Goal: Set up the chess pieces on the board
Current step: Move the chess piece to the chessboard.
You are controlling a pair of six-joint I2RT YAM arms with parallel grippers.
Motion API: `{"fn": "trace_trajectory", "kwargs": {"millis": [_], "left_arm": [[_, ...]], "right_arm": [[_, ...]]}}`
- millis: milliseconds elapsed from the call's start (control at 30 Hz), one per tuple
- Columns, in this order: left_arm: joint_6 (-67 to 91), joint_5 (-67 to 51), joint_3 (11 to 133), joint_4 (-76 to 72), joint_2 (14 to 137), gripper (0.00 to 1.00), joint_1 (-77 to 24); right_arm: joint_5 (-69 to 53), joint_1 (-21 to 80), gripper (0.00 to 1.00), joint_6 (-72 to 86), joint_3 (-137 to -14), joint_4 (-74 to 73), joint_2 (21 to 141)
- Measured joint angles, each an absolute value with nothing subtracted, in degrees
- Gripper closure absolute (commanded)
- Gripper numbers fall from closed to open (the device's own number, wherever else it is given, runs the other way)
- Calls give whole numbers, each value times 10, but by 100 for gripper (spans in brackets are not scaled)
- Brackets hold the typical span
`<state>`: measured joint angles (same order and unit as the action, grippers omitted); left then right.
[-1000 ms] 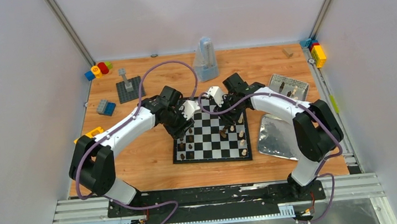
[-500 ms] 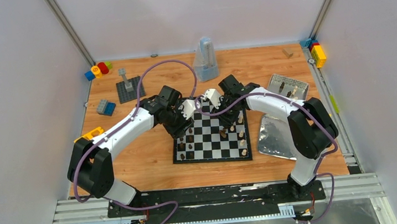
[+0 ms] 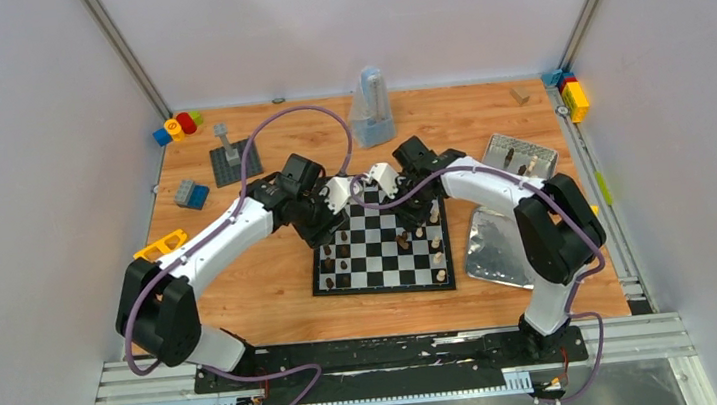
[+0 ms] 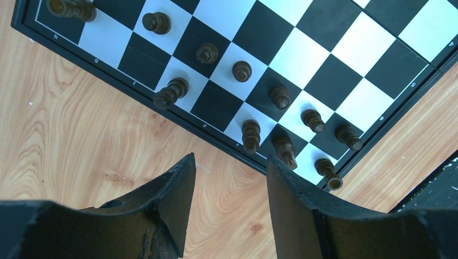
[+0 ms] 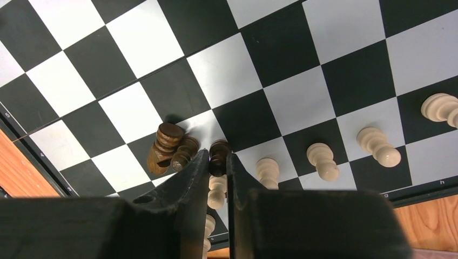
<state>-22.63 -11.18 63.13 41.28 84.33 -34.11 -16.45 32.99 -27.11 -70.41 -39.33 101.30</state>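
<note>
The black-and-white board [image 3: 372, 257] lies mid-table. Dark chess pieces [image 4: 250, 135] stand in two rows along its left edge, and cream chess pieces [image 5: 322, 160] line its right edge. My right gripper [image 5: 217, 154] is down over the board's far right part [image 3: 409, 219]. It is shut on a dark piece [image 5: 220, 148] held upright between its fingertips. Two more dark pieces [image 5: 164, 145] lean together just left of it. My left gripper [image 4: 230, 158] hangs open and holds nothing. It is over the middle of the board's left edge.
A silver tray [image 3: 521, 155] with a few pieces and a second shiny tray [image 3: 495, 238] lie right of the board. A pale blue-grey upright object [image 3: 371, 108] stands behind it. A grey studded baseplate [image 3: 232, 160] and coloured blocks [image 3: 178, 127] sit far left, with more blocks [image 3: 574, 94] far right.
The right gripper's jaws have narrowed onto the dark piece. The left gripper has risen slightly, and the right one has lowered slightly. The left gripper's opening looks the same.
</note>
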Motion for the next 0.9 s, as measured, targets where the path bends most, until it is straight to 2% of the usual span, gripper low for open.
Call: {"fn": "trace_trajectory", "kwargs": {"millis": [100,400,700,900], "left_arm": [[-226,-107,628,411,836,39,-341],[-224,-116,624,408,802,29,-302],[-214,-174,623,400,766,25,-155],[-200,-189,623,390,736,22,-95]], "right_arm": [[-165,330,92,-272,-717,-400,1020],[-170,330,96,-271,-803,-416,1048],[-191,335,96,-254,-945,-431,1130],[-194,351,95,-243,-1048,-457,1209]]}}
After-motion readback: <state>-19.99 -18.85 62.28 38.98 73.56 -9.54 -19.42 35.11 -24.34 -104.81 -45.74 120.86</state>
